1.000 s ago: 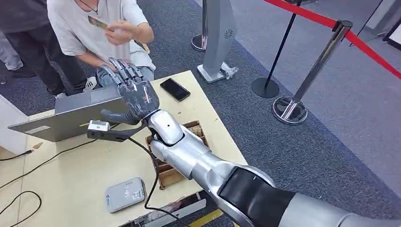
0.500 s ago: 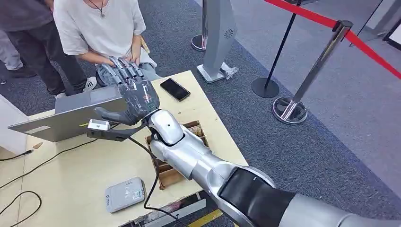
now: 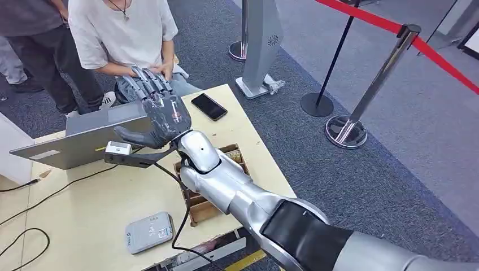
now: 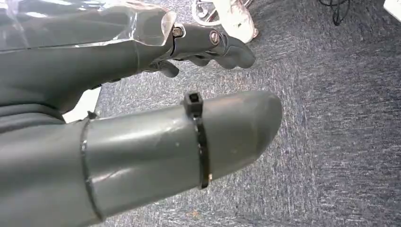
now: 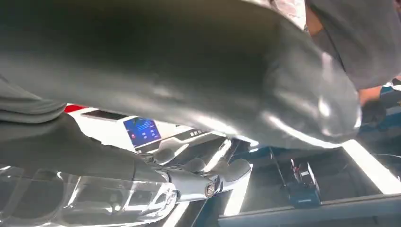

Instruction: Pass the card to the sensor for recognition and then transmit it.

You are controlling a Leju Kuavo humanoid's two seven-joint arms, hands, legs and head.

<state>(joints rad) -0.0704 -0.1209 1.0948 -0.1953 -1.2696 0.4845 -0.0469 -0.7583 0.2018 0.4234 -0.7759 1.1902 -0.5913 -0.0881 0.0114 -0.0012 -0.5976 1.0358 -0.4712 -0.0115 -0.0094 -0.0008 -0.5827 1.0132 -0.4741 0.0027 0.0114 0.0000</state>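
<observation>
While the robot's dark-grey right hand [image 3: 161, 116] hovered spread and empty, the thin card's place could not be told; a white-shirted person [image 3: 118, 28] was just past its fingertips. Probably light, stiff and slick, the card would suit an edge pinch.

Phone [image 3: 209, 106] right of laptop [image 3: 79, 138], both on table [image 3: 101, 209].

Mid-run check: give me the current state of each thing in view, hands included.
right hand: raised over the laptop, fingers spread, holding nothing
left hand: hanging above carpet, holding nothing
laptop: open
phone: flat on table, screen dark
card sensor: flat on table, no card on it
cardboard box: open-topped, under right forearm
</observation>
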